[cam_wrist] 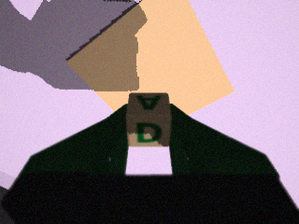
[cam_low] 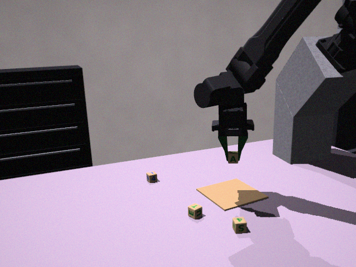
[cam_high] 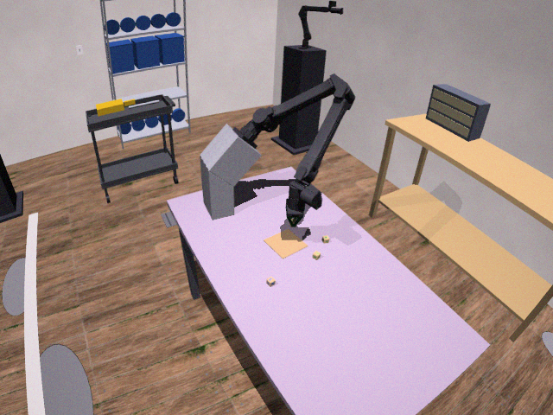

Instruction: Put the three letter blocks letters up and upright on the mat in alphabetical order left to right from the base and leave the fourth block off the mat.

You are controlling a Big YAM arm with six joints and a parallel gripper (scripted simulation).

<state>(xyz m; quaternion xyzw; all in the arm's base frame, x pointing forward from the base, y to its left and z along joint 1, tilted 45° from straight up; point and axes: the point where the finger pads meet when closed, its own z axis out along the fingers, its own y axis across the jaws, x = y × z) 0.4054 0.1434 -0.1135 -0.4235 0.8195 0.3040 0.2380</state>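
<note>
The dark parallel gripper gripped a small tan wooden cube aloft over the flat orange mat near the lilac bench's base end, which carried no blocks, so every placement remained undone.

Wood floor, gray walls.
</note>
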